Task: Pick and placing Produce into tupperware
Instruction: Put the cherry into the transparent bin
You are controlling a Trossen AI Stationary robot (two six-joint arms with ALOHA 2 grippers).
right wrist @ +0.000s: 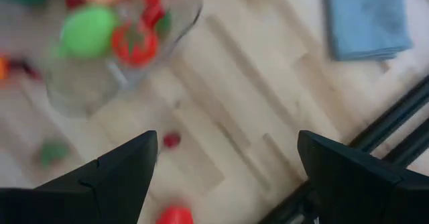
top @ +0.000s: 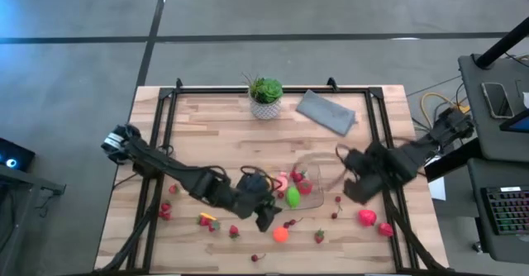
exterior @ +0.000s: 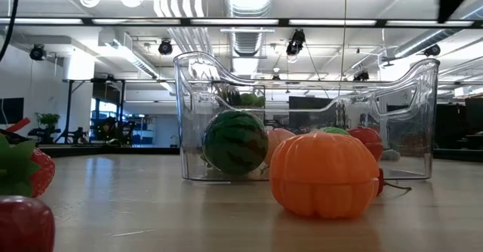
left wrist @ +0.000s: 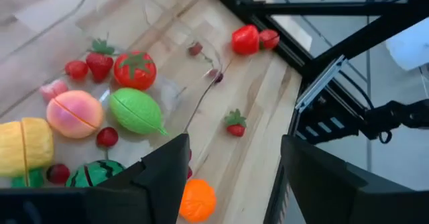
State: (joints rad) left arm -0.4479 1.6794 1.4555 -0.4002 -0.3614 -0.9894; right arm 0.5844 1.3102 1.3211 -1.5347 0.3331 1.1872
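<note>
The clear tupperware [top: 307, 177] stands near the table's middle, holding a green lime [top: 293, 197], a tomato [left wrist: 135, 70], a peach [left wrist: 74, 113] and a striped melon [exterior: 235, 142]. More produce lies loose on the wood: an orange piece [top: 281, 234], a strawberry [top: 319, 236] and red pieces [top: 366, 217]. My left gripper [top: 266, 218] is open and empty at the tupperware's near left corner [left wrist: 234, 150], above the orange piece [left wrist: 198, 200]. My right gripper [top: 354, 185] is open and empty just right of the tupperware [right wrist: 228, 140].
A potted plant [top: 266, 94] and a folded grey cloth [top: 326, 111] sit near the far edge. Small red and yellow pieces [top: 207, 220] lie toward the near left, cherries [top: 337, 200] right of the tupperware. A black frame [top: 169, 119] borders the table's sides.
</note>
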